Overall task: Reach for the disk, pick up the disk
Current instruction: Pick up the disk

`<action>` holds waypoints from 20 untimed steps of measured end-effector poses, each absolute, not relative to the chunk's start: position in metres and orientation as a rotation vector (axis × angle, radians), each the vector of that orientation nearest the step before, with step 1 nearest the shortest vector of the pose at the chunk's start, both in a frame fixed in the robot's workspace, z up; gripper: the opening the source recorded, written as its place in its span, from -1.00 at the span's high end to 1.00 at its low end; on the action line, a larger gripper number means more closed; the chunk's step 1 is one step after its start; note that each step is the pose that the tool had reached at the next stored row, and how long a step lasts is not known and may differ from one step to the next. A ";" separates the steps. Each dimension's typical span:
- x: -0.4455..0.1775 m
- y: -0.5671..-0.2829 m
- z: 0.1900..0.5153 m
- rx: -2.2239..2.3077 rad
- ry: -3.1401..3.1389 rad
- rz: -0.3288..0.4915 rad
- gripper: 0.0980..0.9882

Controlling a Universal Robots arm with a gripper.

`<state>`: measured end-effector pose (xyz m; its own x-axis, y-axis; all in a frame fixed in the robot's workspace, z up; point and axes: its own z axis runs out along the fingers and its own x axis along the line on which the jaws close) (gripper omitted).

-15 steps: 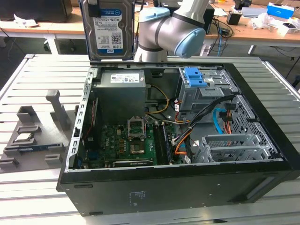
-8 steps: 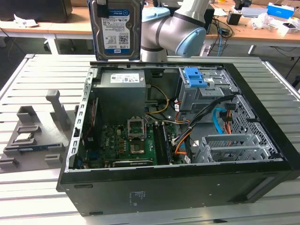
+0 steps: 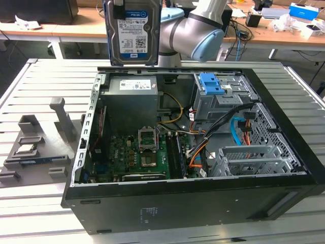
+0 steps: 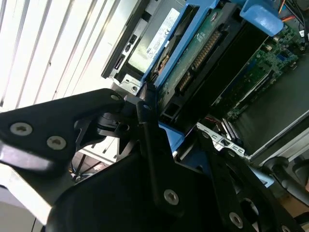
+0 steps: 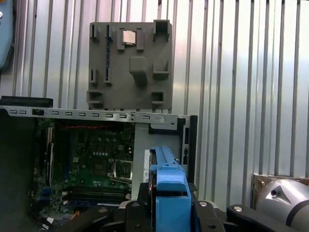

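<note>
The disk (image 3: 132, 33) hangs upright in the air above the back edge of the open computer case (image 3: 193, 203), its blue-and-white label facing the exterior camera. In both wrist views my gripper (image 5: 169, 205) is shut on it, with black fingers (image 5: 143, 194) clamped against the blue bracket along its sides. The second wrist view shows the disk's green circuit-board side (image 4: 203, 53) and its blue bracket, held between my gripper's (image 4: 170, 131) fingers (image 4: 145, 110). Far below lies the case's motherboard (image 5: 91, 159).
A blue caddy (image 3: 210, 84) sits on the grey drive cage (image 3: 218, 104) inside the case. A grey fixture block (image 3: 35, 147) with slots lies on the slatted metal table (image 3: 45, 76) at the exterior view's left. The arm's elbow (image 3: 198, 30) stands behind the case.
</note>
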<state>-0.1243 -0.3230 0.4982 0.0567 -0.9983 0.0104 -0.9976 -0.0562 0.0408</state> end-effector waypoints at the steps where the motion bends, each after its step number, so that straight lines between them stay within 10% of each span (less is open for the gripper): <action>1: -0.120 -0.323 0.498 2.256 -2.132 -0.032 0.39; 20: -0.088 -0.328 0.497 2.216 -2.223 -0.082 0.39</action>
<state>-0.0881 -0.3277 0.4969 -0.0037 -0.9994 -0.0358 -0.9993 0.0023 0.0384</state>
